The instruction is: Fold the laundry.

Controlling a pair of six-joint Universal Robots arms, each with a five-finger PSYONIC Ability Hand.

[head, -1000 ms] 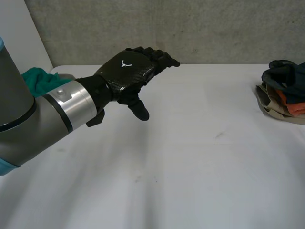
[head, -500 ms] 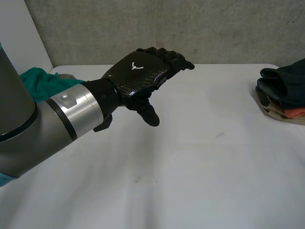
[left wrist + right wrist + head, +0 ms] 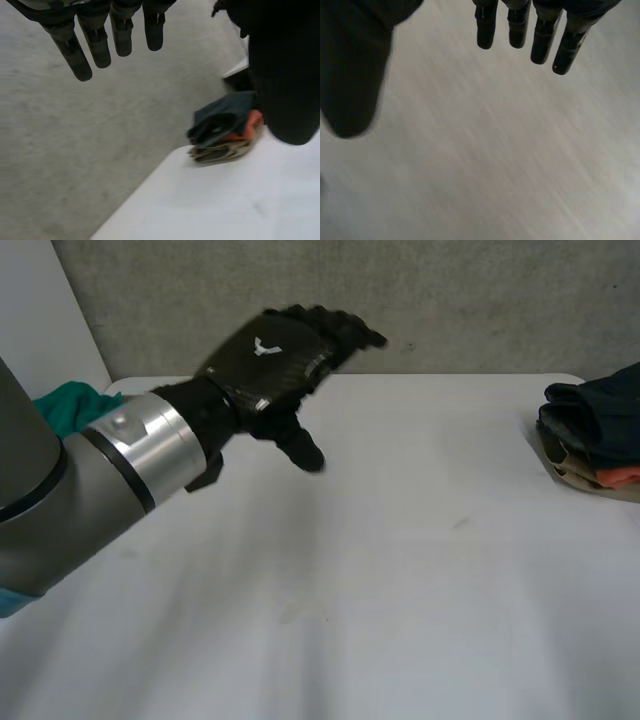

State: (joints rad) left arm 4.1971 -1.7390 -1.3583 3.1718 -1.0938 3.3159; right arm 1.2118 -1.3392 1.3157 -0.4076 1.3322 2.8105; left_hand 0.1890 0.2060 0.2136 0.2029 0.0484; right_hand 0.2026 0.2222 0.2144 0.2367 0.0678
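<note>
Grey left arm (image 3: 50, 510), silver wrist collar (image 3: 150, 445), black carbon-weave left hand (image 3: 265, 365), small white emblem (image 3: 264, 346).

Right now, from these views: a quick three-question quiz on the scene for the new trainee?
1. True or false: the left hand holds a cloth.
2. Which colour shows in the pile at the table's right end? A orange, B yellow, C pink.
3. Fill in: the teal cloth lies behind the ___ arm.
Key: 1 false, its fingers are straight and empty; 2 A; 3 left.
</note>
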